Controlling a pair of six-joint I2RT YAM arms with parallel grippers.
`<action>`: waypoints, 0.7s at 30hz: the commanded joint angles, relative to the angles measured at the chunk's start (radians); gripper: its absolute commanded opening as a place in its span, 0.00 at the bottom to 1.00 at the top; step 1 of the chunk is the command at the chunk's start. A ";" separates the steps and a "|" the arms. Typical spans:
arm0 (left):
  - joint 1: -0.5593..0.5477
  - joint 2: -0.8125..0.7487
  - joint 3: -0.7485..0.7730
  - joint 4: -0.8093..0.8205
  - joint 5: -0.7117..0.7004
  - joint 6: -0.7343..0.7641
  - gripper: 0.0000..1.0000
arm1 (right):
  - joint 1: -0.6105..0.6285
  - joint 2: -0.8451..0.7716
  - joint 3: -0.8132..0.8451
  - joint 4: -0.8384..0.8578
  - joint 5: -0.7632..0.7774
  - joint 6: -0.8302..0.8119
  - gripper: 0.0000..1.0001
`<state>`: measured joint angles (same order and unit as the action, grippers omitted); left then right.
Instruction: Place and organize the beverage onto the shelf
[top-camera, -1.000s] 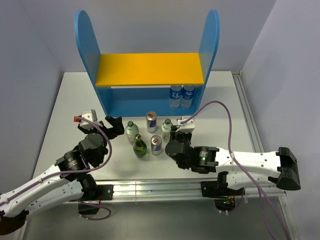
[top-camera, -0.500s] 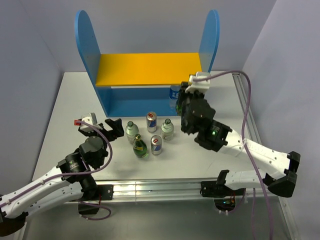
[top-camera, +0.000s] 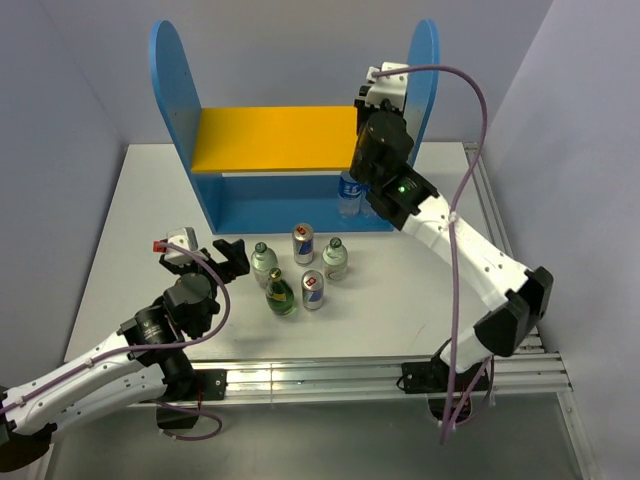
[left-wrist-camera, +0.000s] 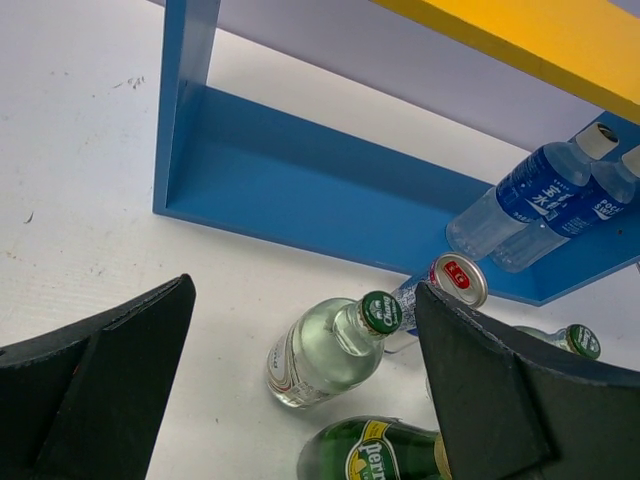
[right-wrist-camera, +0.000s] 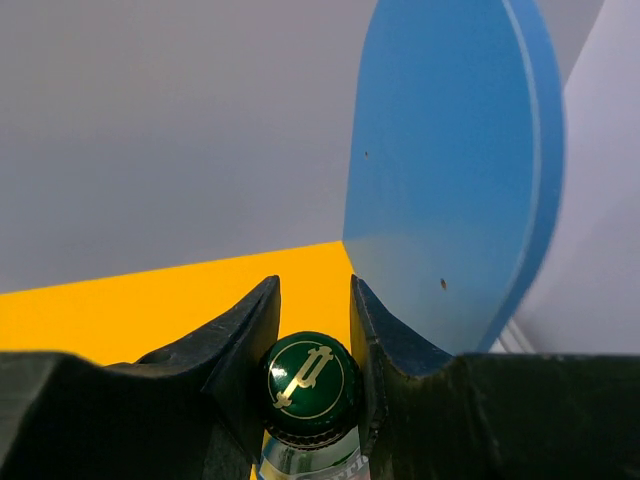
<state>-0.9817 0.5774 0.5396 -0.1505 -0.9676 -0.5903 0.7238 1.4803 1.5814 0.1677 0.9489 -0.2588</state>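
My right gripper is up at the right end of the shelf's yellow-orange upper board, next to the blue side panel. In the right wrist view the gripper is shut on the neck of a bottle with a dark green cap, above the board. On the table stand two clear bottles, two cans and a dark green bottle. My left gripper is open, just left of them. In its view a clear bottle lies between the fingers.
Two blue-labelled water bottles stand on the blue shelf's lower level at the right, partly behind my right arm; they also show in the left wrist view. Grey walls close in behind and at both sides.
My right arm has risen from the table beside the drinks, carrying the green-capped bottle up to the right end of the upper board. My left arm has barely moved.
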 joint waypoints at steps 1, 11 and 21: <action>-0.003 -0.011 -0.004 0.042 -0.011 -0.005 0.98 | -0.065 0.036 0.135 0.078 -0.085 -0.014 0.00; -0.003 0.002 -0.003 0.043 -0.006 -0.003 0.98 | -0.164 0.218 0.334 0.038 -0.128 -0.007 0.00; -0.003 0.012 -0.004 0.062 0.004 0.012 0.98 | -0.193 0.221 0.262 0.033 -0.059 0.056 0.11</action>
<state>-0.9813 0.5816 0.5381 -0.1287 -0.9668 -0.5877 0.5426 1.7363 1.8324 0.1204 0.8577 -0.2249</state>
